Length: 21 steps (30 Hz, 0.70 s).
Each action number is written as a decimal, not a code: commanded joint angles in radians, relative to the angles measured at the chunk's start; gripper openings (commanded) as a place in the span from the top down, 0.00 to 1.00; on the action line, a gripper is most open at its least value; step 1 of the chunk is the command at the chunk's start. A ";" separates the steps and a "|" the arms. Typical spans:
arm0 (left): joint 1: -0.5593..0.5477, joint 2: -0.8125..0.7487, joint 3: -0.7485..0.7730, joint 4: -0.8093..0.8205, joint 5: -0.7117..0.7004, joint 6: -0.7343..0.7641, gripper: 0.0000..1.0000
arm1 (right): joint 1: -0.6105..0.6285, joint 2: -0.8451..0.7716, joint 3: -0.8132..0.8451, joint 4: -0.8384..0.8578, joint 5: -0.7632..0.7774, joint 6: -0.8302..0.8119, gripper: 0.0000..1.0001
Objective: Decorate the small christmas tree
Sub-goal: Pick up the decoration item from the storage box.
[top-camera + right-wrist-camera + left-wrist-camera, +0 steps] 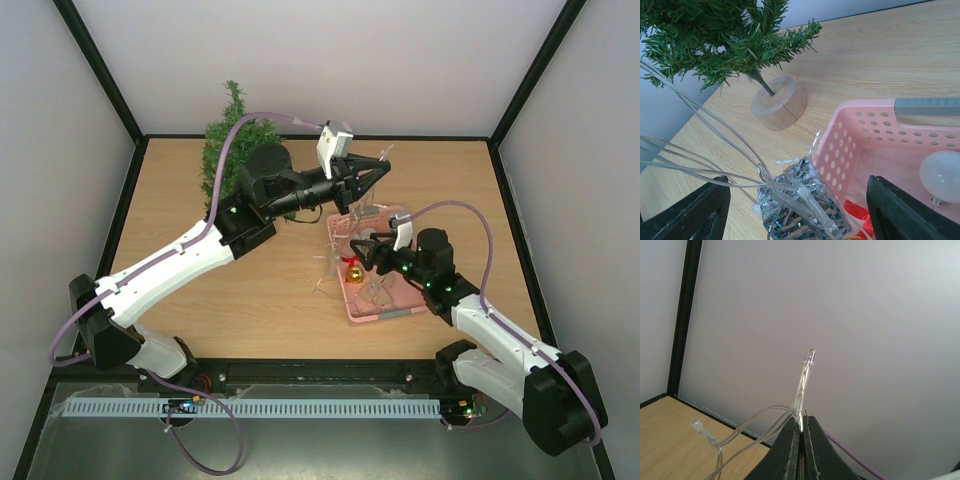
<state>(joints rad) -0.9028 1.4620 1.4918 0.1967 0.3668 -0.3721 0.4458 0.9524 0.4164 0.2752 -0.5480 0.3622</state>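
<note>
1. The small christmas tree stands upright at the far left of the table, well apart from both my grippers. It has bushy, dark-green needle branches on a pale round wooden base with a split in it. I judge the step in hand to be carrying the lights across. My left arm should swing left in a high arc and lay the wire over the branches, because pushing into them could tip the tree.
2. The pink basket lies right of centre. It is plastic with perforated walls and has a grey studded strip on its rim. The wire trails past that rim, so I would lift slowly to avoid a snag.
3. The light string is thin, clear, glossy wire in loose loops. My left gripper is raised over the basket's far side. It is clamped shut on the string just below one small clear bulb. So thin a wire could slip, so I should make no jerks.
4. My right gripper hangs low at the basket's left edge, jaws wide and holding nothing. A crinkly silver parcel tangled in wire sits between them. Steadying it would feed slack cleanly.
5. A smooth frosted white bauble rests in the basket and is best left alone for now.
</note>
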 commanded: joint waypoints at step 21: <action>-0.002 -0.038 0.013 -0.114 -0.247 0.170 0.98 | 0.016 -0.186 0.013 -0.146 0.136 0.065 0.69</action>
<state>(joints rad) -0.9028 1.4574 1.4918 0.1440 0.2626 -0.2886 0.4580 0.8551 0.4164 0.2195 -0.4934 0.3714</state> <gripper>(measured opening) 0.029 0.320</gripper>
